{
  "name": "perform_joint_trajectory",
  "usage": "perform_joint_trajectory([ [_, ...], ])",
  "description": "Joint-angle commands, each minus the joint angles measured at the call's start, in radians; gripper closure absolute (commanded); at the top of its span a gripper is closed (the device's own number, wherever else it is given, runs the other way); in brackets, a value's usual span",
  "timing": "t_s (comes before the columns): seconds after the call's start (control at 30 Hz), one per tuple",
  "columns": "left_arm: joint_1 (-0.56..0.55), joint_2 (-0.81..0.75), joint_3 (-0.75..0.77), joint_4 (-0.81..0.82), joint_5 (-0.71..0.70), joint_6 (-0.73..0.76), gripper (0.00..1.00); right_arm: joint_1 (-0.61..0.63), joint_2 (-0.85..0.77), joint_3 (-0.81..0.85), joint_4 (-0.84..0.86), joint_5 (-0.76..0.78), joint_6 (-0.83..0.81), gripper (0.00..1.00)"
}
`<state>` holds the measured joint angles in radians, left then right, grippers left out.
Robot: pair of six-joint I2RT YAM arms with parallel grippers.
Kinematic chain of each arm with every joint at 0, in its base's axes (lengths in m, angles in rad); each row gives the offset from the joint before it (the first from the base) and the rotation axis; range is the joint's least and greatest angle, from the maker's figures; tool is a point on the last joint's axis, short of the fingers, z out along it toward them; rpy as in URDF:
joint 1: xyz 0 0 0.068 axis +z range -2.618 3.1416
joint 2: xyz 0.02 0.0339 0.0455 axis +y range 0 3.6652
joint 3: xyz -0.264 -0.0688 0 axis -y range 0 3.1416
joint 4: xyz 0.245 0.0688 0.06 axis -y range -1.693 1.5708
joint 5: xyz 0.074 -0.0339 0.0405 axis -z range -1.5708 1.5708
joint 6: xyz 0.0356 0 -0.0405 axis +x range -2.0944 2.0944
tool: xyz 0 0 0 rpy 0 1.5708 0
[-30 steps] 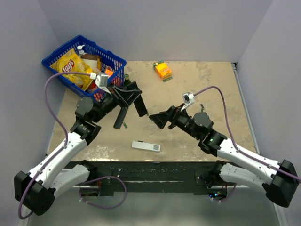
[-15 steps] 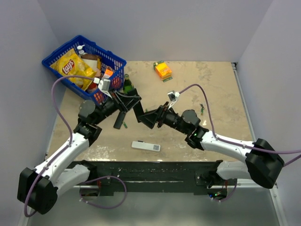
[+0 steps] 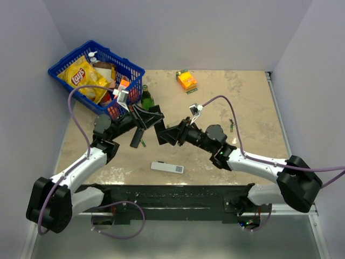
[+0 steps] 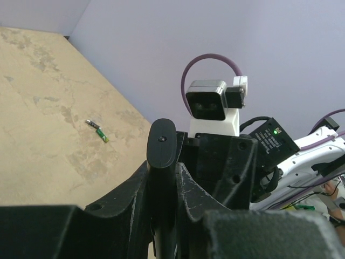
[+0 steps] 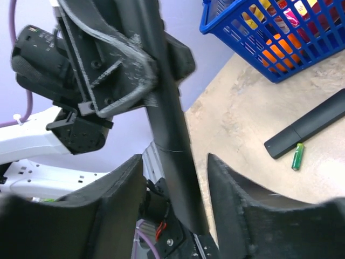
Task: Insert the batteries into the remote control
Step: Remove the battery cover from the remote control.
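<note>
Black remote control (image 4: pixel 161 162) sits pinched in my left fingers (image 4: pixel 125 197), its lower end hidden. My right fingers (image 5: pixel 110 199) stand spread around it; contact unclear.

The beige, stained table (image 3: pixel 248 102) is carrying a blue basket (image 5: pixel 237 32) at its far left corner, and a green bottle (image 3: pixel 145 98) is standing just beside it. An orange box (image 3: pixel 186 80) is lying near the far edge. A black bar (image 3: pixel 137 138) is lying left of the middle, with a green battery (image 5: pixel 297 156) just beside it. A white remote (image 3: pixel 167 168) is lying near the front edge, and two tiny batteries (image 4: pixel 97 130) are lying end to end on the right part
</note>
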<state>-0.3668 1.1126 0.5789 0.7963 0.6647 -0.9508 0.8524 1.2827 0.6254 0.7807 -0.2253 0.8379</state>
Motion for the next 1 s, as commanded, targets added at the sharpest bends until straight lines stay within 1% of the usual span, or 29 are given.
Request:
perform_joint_trajectory([
  [0.0,0.006,-0.037,0.018,0.069,0.024,0.014,0.97,0.004,0.017,0.033,0.063,-0.012,0.001,0.54],
  [0.03,0.006,-0.039,0.018,0.064,0.023,0.017,0.97,0.004,0.020,0.030,0.078,-0.014,0.004,0.62],
  [0.1,0.006,-0.036,0.019,0.061,0.023,0.018,0.97,0.004,0.023,0.023,0.081,-0.019,0.006,0.70],
  [0.13,0.006,-0.036,0.021,0.061,0.023,0.018,0.97,0.004,0.026,0.022,0.084,-0.020,0.004,0.77],
  [0.2,0.008,-0.036,0.021,0.061,0.023,0.018,0.97,0.005,0.027,0.016,0.088,-0.028,0.000,0.81],
  [0.23,0.009,-0.036,0.021,0.058,0.023,0.018,0.97,0.004,0.026,0.013,0.086,-0.031,-0.002,0.85],
  [0.33,0.017,-0.040,0.019,0.061,0.023,0.015,0.97,0.005,0.029,0.004,0.088,-0.046,-0.008,0.86],
  [0.57,0.052,-0.051,0.013,0.063,0.016,0.000,0.99,0.005,0.052,-0.016,0.089,-0.065,-0.022,0.82],
  [0.7,0.069,-0.043,0.006,0.072,0.012,-0.014,1.00,0.005,0.064,-0.009,0.059,-0.065,-0.040,0.79],
  [0.77,0.072,-0.045,0.007,0.052,0.001,-0.006,1.00,0.005,0.064,0.003,0.039,-0.060,-0.049,0.78],
  [0.87,0.074,-0.057,0.021,-0.005,-0.022,0.033,1.00,0.004,0.060,0.029,-0.010,-0.054,-0.071,0.71],
  [0.9,0.074,-0.060,0.025,-0.025,-0.031,0.049,1.00,0.005,0.050,0.036,-0.043,-0.051,-0.083,0.62],
  [0.97,0.074,-0.075,0.041,-0.090,-0.066,0.095,1.00,0.005,0.037,0.071,-0.093,-0.036,-0.120,0.57],
])
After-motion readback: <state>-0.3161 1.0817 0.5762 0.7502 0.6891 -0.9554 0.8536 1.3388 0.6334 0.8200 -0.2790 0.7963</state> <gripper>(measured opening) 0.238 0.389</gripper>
